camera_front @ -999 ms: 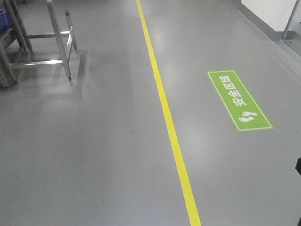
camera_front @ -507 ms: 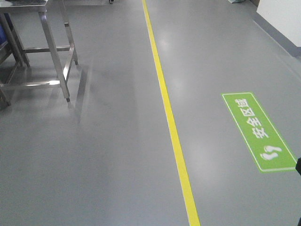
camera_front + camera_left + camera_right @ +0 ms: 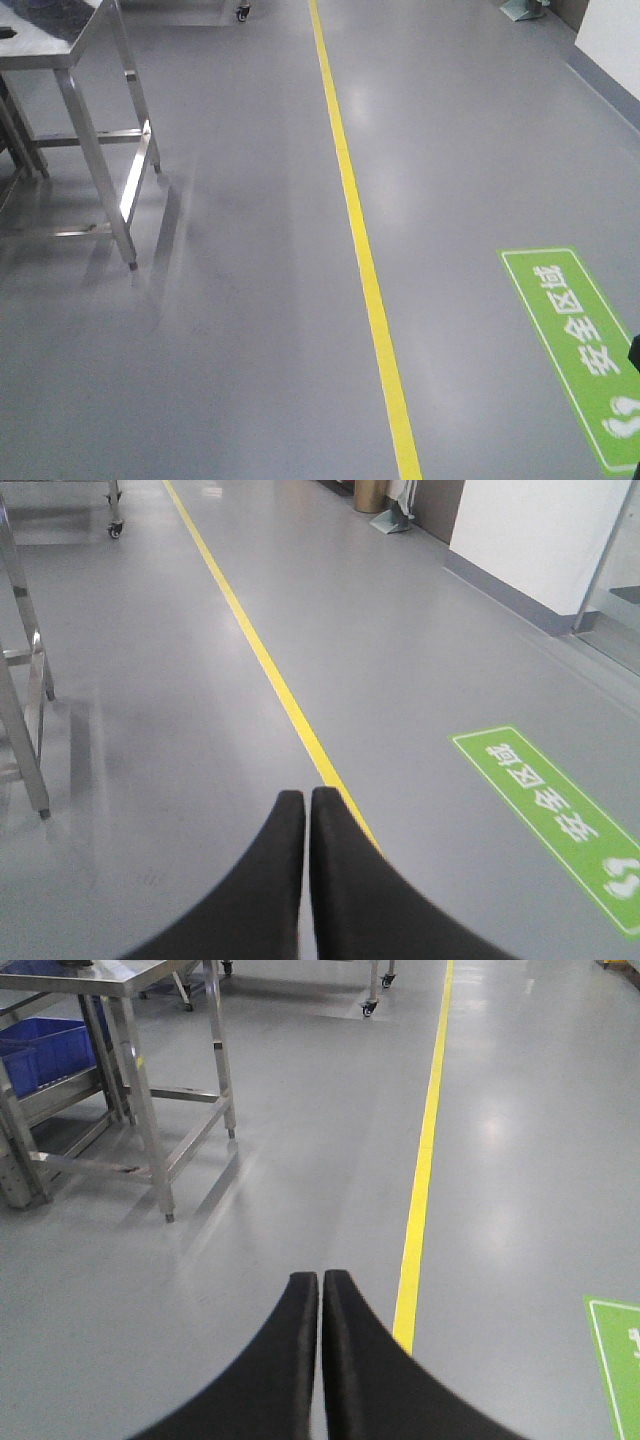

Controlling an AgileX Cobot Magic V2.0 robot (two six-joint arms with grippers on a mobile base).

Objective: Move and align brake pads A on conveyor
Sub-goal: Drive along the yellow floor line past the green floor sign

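The only container in sight was a blue crate [image 3: 55, 1048] on the low shelf of a steel rack at the left of the right wrist view. Its inside was turned away, so I cannot tell what it held. Beside it stood a steel desk [image 3: 135, 980] on thin legs, with a small black object on the strip of its top that showed.

The brake pads A and the conveyor lay outside all three views. These showed mainly grey floor [image 3: 230, 300], a yellow line [image 3: 365, 270] running along it and a green floor sign [image 3: 580, 340] with white characters and footprints.

The left pincer [image 3: 306, 798] was pressed together, its black fingers meeting over the yellow line and holding nothing. The right pincer [image 3: 320, 1278] was likewise pressed together and held nothing.

Against the front view of half a second before, the green sign sat lower and further right, cut by the right edge. The desk's leg had slid down the picture, more of its top showed, and a caster wheel [image 3: 241, 13] had appeared at the upper edge.
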